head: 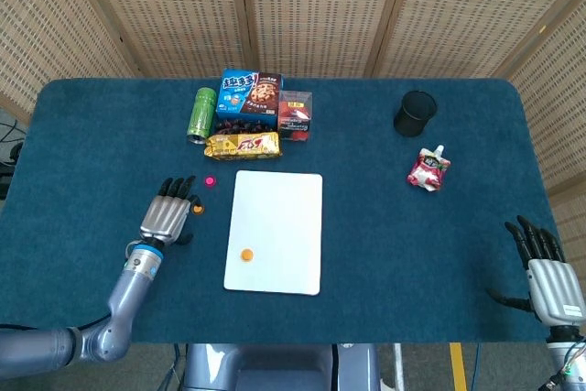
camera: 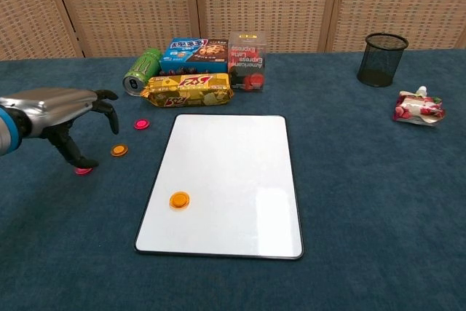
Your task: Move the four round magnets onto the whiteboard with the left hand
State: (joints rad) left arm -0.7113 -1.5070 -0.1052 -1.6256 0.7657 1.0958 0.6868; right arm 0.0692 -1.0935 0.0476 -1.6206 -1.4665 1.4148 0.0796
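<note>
The whiteboard lies flat at the table's middle. One orange magnet sits on its lower left part. Left of the board on the cloth lie a pink magnet and an orange magnet. Another pink magnet lies beside the thumb tip of my left hand; the head view hides it under that hand. This hand hovers with fingers apart and holds nothing. My right hand hovers open near the front right corner.
Behind the board stand a green can, a blue snack box, a red box and a gold packet. A black mesh cup and a red pouch are at the right.
</note>
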